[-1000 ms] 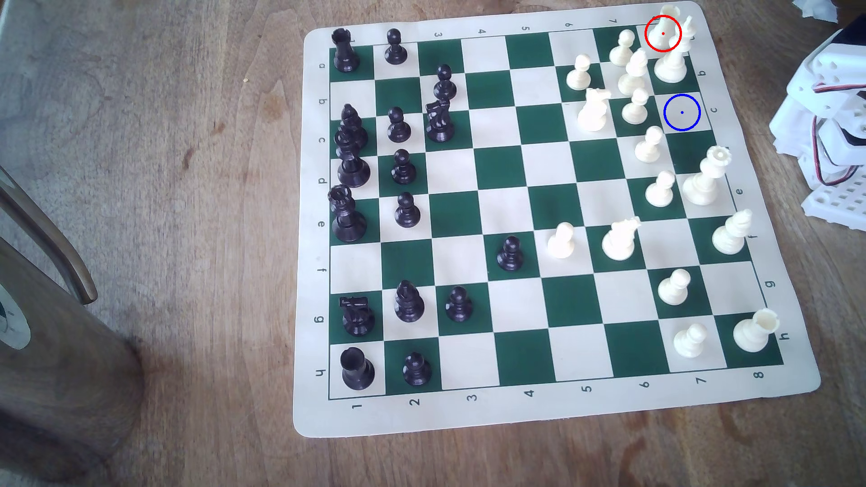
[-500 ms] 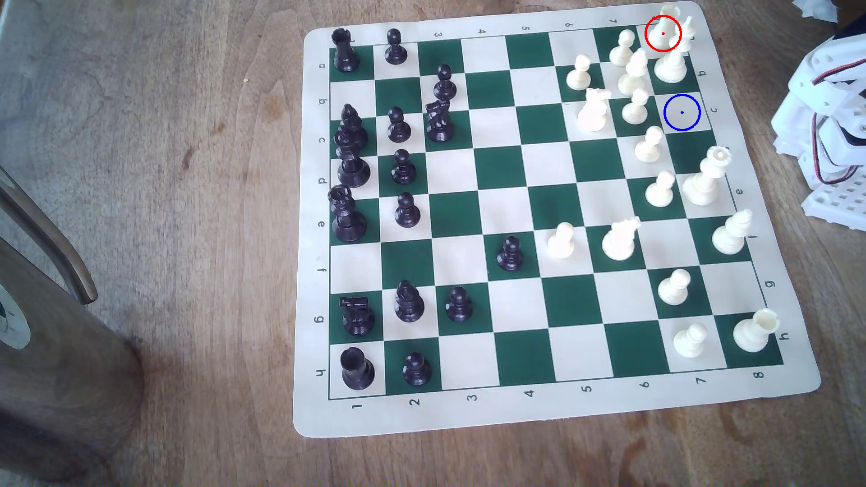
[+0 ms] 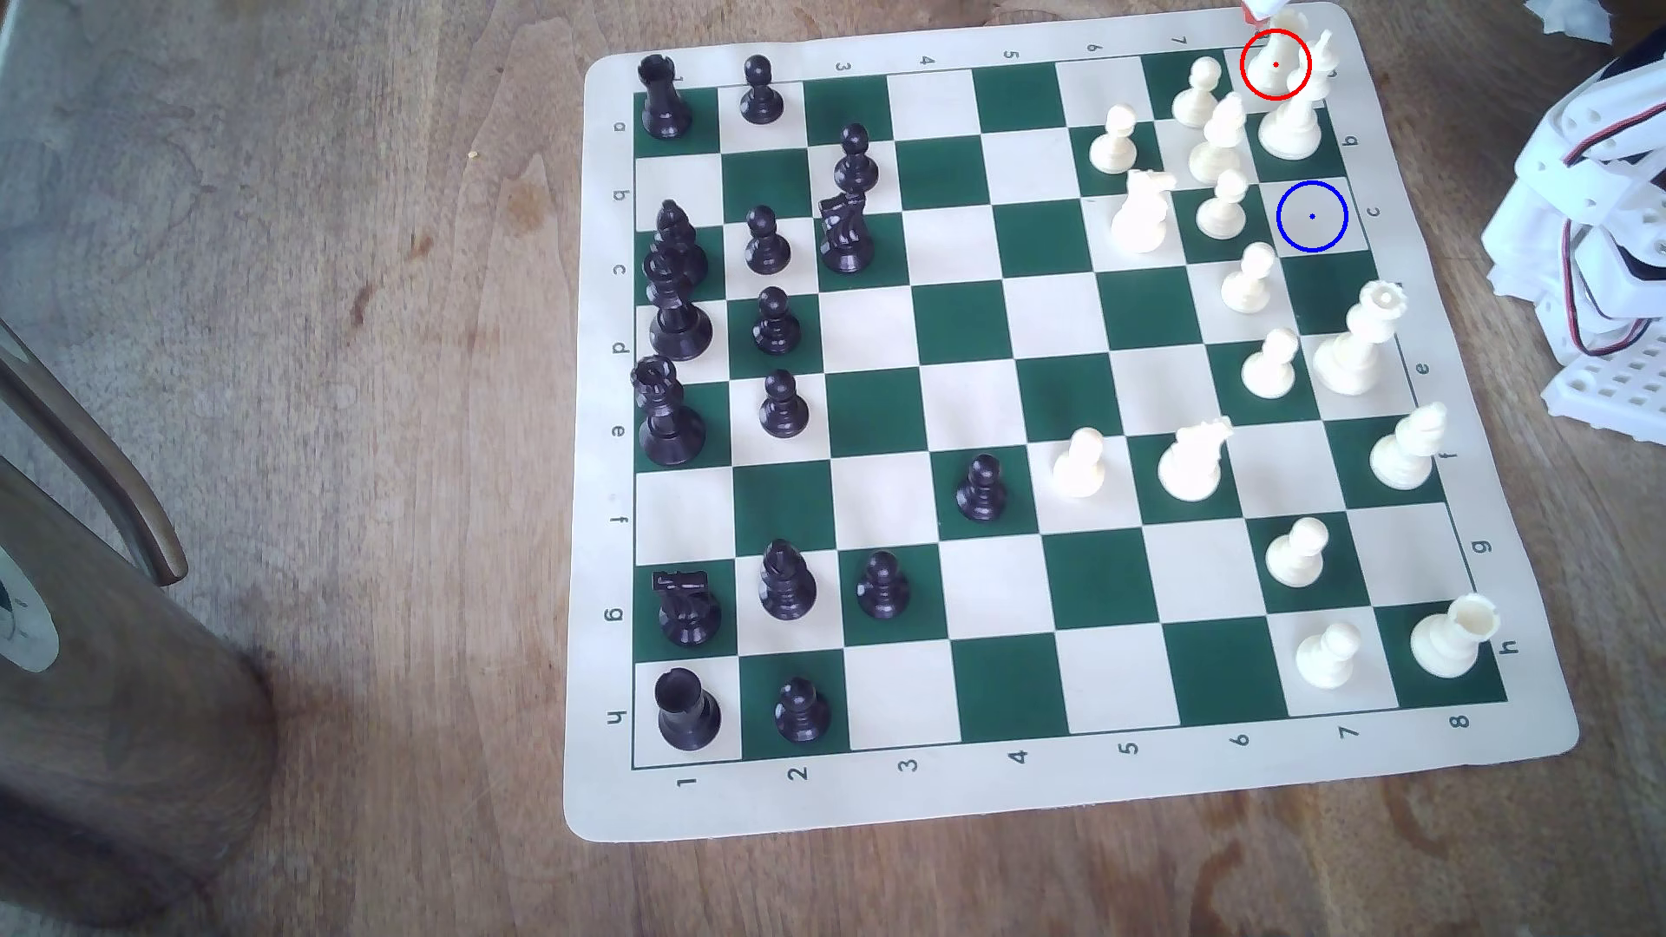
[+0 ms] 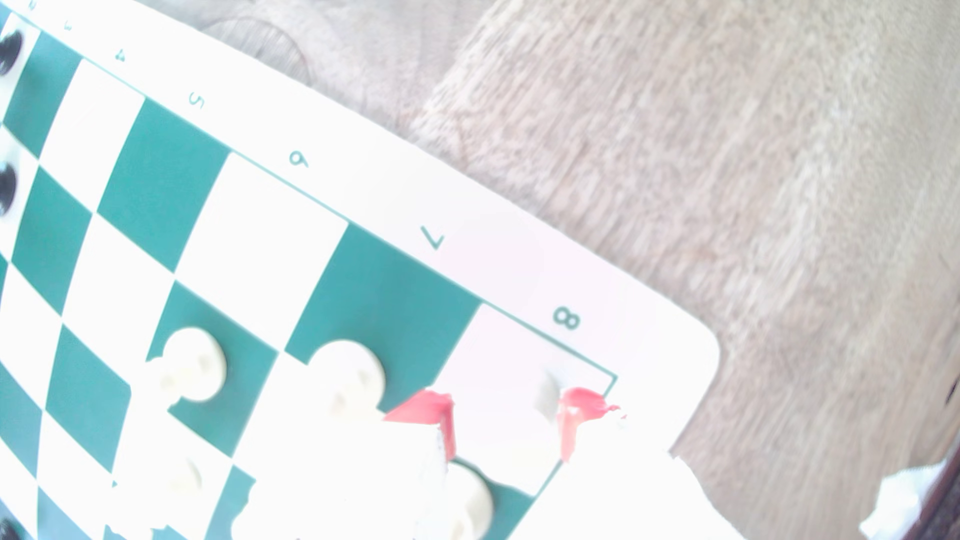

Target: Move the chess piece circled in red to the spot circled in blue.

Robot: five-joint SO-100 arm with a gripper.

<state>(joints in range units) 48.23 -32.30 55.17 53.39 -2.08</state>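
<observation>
Rook [image 3: 1280, 56] sits unlifted on its corner square; our gripper [image 4: 506, 423] straddles it, jaws apart, blue-ringed square [image 3: 1312, 216] still empty.

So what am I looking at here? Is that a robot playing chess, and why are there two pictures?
Yes, it is a small robot arm, the white plastic thing at the exterior view's right edge. One picture comes from a camera looking down on the whole table. The other comes from a camera riding on the arm's wrist, so it sees close up and a bit blurry.

On the wooden table lies a green-and-cream chess mat with dark pieces along one side and cream pieces along the other. A red circle marks the cream rook in the far corner. A blue circle marks the empty square where it should go.

The arm's pincer is called a gripper. Its red fingertips are open, one on each side of the rook's corner square. It holds nothing yet.
</observation>
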